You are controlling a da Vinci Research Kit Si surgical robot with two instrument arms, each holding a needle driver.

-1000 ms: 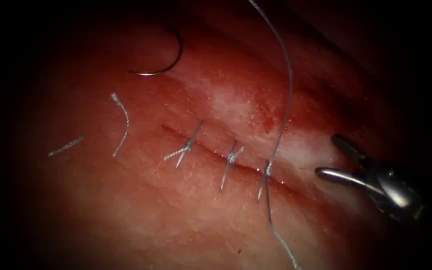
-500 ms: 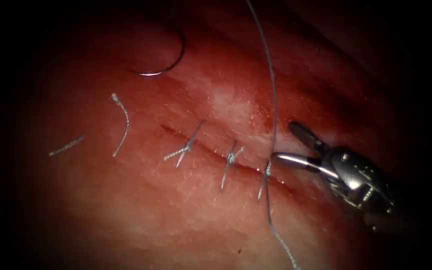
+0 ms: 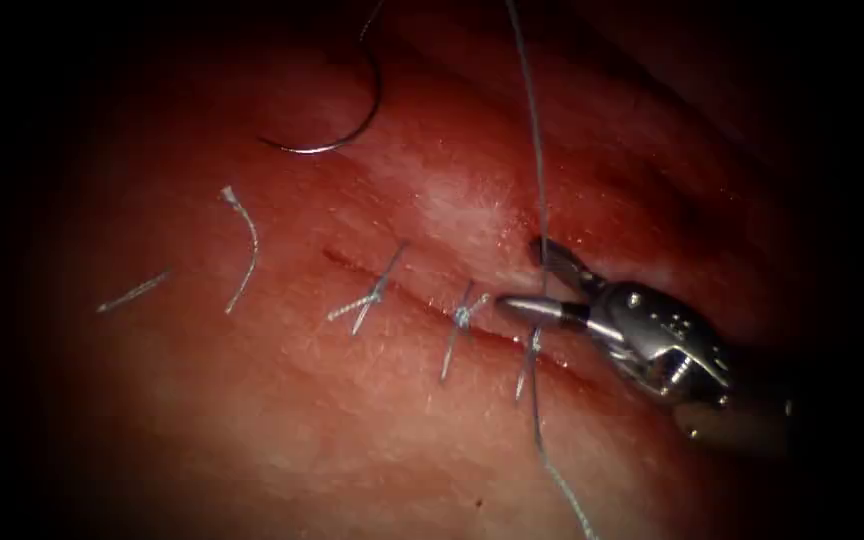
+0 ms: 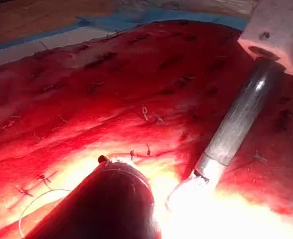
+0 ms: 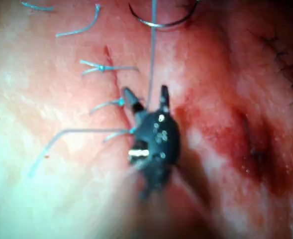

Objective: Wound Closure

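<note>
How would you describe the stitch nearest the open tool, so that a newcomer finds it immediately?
Start at the cut running across the tissue; three stitches cross it. Take the rightmost stitch, just below the right tool's hand, whose jaws stand open and hold nothing. Unlike its two trimmed neighbours, a long thread runs up from it.

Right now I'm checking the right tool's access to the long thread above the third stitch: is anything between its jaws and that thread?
Nothing visible stands between them. The right tool has open jaws straddling the thread just above the third stitch, holding nothing. The needle lies free on the tissue, above the cut's left end.
</note>
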